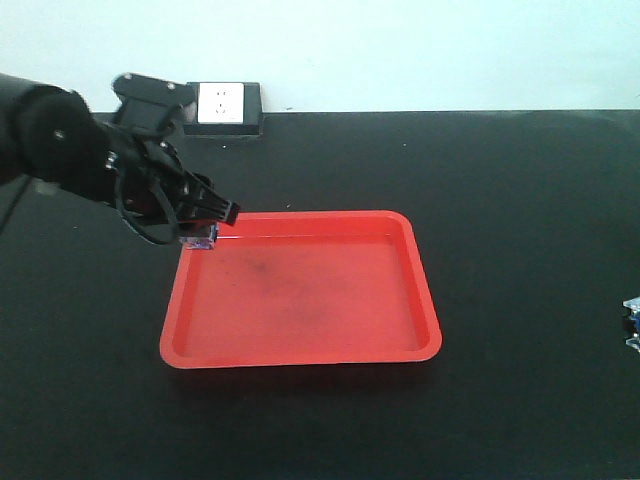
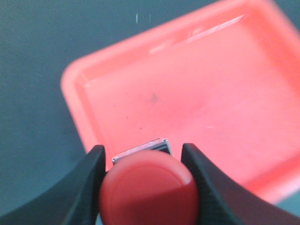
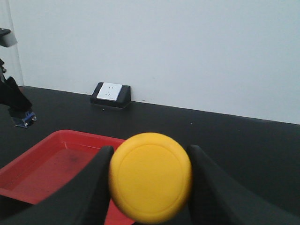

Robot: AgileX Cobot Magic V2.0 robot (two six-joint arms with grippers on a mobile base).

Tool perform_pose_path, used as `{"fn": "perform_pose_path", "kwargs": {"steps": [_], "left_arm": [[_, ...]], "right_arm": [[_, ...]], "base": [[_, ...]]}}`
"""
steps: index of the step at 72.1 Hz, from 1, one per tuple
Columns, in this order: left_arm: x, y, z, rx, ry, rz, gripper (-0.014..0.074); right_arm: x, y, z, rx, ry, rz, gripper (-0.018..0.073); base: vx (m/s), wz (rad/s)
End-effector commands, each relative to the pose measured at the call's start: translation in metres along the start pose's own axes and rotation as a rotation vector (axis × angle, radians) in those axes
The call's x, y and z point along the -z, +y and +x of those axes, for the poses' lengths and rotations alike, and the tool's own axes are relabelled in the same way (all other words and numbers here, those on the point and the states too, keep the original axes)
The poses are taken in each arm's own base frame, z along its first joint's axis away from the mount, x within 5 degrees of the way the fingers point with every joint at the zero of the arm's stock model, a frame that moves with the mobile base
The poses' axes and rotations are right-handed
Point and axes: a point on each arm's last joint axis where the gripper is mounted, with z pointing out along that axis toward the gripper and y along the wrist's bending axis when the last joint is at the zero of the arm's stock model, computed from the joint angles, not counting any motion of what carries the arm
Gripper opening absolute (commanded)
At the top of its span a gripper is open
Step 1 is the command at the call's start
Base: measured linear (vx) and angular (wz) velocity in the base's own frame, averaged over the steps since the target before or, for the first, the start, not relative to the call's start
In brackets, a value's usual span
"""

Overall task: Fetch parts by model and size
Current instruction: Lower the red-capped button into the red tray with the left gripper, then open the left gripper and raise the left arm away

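A: What does the left gripper (image 2: 140, 157) hold?

B: Its two black fingers are closed on the red-capped switch (image 2: 149, 190), one at each side of the cap. In the left wrist view a small metal edge of the body shows just behind the cap.

A: Where is it in relation to the red tray (image 1: 300, 290)?

B: Above the far corner of the tray, on the left arm's side, and lifted off the floor of the tray. The switch touches nothing but the fingers.

A: And the right gripper (image 3: 150, 152)?

B: It is clamped on the yellow-capped switch (image 3: 150, 183) in the same way. It is outside the tray, well apart from its right side, above the black bench (image 1: 520, 200). I see no part inside the tray.

A: So which step is this?

B: I judge it is the delivery. Both parts are fetched, but none is put down. The left arm should go a little more inside the rim, come low, and then open, so the switch does not bounce or roll out. The right arm must first travel to the tray.
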Motion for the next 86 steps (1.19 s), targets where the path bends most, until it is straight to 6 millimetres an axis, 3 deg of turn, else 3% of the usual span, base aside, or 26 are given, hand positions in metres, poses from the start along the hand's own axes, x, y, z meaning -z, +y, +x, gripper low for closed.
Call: {"fn": "perform_pose_path", "kwargs": {"steps": [1, 36, 58, 72, 86], "left_arm": [[0.006, -0.004, -0.018, 0.003, -0.132, 0.017, -0.0007], [-0.069, -0.005, -0.002, 0.058, 0.013, 0.041, 0.0002], [-0.094, -0.004, 0.008, 0.061, 0.071, 0.035, 0.0038], [-0.104, -0.004, 0.013, 0.062, 0.109, 0.033, 0.0185], [-0.096, -0.004, 0.012, 0.061, 0.113, 0.035, 0.0448]], "right_arm": [[0.002, -0.001, -0.016, 0.008, -0.099, 0.012, -0.001], [0.002, -0.001, -0.016, 0.008, -0.099, 0.012, -0.001], [0.002, -0.001, -0.016, 0.008, -0.099, 0.012, -0.001], [0.002, -0.001, -0.016, 0.008, -0.099, 0.012, -0.001], [0.002, -0.001, -0.016, 0.008, -0.099, 0.012, -0.001]], "base": [[0.0, 0.0], [0.0, 0.0], [0.0, 0.0], [0.0, 0.0], [0.0, 0.0]]}}
